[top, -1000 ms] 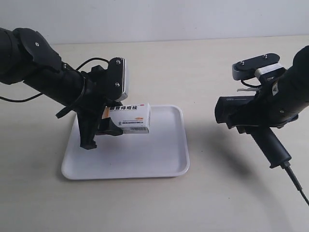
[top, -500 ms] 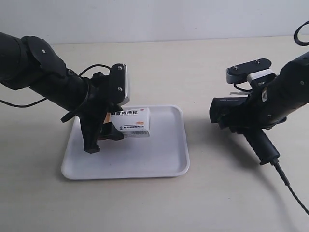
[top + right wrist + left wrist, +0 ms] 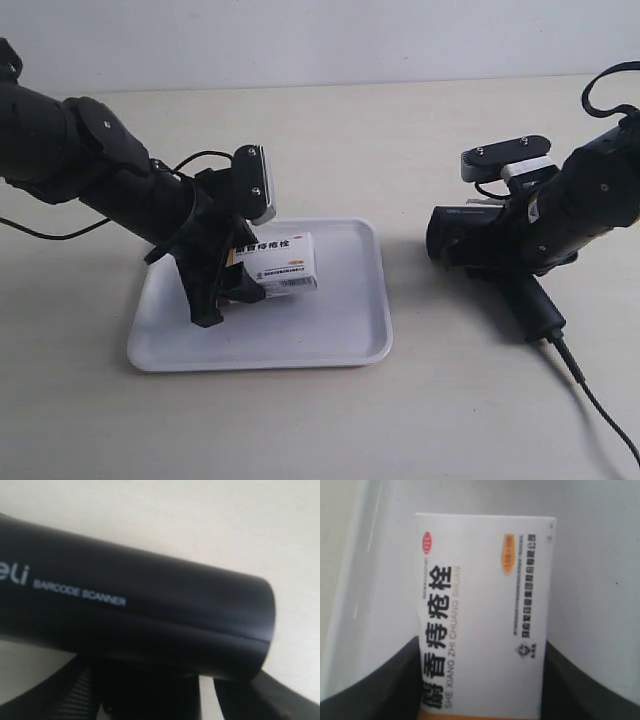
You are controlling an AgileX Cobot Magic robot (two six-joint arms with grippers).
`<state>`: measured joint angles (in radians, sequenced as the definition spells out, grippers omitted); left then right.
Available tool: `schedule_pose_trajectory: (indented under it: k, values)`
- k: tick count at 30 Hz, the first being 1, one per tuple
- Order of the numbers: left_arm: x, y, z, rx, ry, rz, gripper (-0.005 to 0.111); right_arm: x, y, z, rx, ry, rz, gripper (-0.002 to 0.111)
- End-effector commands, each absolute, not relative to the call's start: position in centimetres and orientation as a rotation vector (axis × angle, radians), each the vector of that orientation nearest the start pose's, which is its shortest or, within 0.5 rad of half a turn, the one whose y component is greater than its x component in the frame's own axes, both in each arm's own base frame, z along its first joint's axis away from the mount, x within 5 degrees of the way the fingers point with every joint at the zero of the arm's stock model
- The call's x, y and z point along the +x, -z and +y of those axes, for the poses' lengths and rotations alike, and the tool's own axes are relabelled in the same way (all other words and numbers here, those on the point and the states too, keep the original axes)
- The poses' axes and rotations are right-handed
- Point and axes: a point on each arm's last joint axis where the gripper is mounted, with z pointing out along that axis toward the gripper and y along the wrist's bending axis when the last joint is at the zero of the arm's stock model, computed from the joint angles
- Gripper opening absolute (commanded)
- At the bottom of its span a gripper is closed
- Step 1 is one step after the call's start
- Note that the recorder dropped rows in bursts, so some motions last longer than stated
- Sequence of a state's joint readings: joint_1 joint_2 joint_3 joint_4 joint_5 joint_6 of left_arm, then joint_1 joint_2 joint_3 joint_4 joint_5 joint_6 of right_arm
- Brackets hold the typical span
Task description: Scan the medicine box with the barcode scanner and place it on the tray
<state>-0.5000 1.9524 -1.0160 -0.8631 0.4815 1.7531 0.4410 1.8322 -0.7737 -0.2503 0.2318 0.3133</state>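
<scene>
The medicine box (image 3: 283,265), white with black Chinese text and an orange band, is held low over the white tray (image 3: 340,335). My left gripper (image 3: 246,276), on the arm at the exterior view's left, is shut on it. I cannot tell whether the box touches the tray. In the left wrist view the box (image 3: 480,595) sits between both black fingers (image 3: 380,685), with the tray (image 3: 595,565) behind it. My right gripper (image 3: 512,250) is shut on the black barcode scanner (image 3: 466,232). The scanner's head points toward the tray and its handle (image 3: 537,308) slants down to the table. The scanner body (image 3: 140,605) fills the right wrist view.
The scanner's black cable (image 3: 592,398) trails from the handle across the beige table (image 3: 420,420) toward the exterior view's lower right. A thin black cable (image 3: 45,232) runs behind the arm at that view's left. A pale wall backs the table.
The left arm has lowered and tilted, bringing the box down close to the tray. The right arm has sunk and shifted slightly toward the tray, with the scanner handle nearer the table.
</scene>
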Motion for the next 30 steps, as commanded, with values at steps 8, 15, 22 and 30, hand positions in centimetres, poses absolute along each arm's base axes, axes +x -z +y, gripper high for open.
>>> schedule_pose_trajectory:
  k: [8, 15, 22, 30]
  values:
    - [29.8, -15.0, -19.8, 1.69, 0.356, 1.95, 0.105, 26.8, -17.4, 11.9, -0.356, -0.113, 2.585, 0.097]
    - [26.5, -28.0, -18.6, 1.298, 0.474, 1.877, 0.06, 20.7, -29.7, 9.1, -0.221, -0.284, 2.2, 0.03]
    - [22.0, -31.1, -15.2, 0.968, 0.455, 1.825, 0.004, 13.2, -30.6, 5.7, -0.2, -0.389, 1.913, 0.0]
    - [15.4, -26.3, -9.5, 0.687, 0.341, 1.881, 0.004, 7.8, -28.0, 3.1, -0.184, -0.401, 1.808, 0.0]
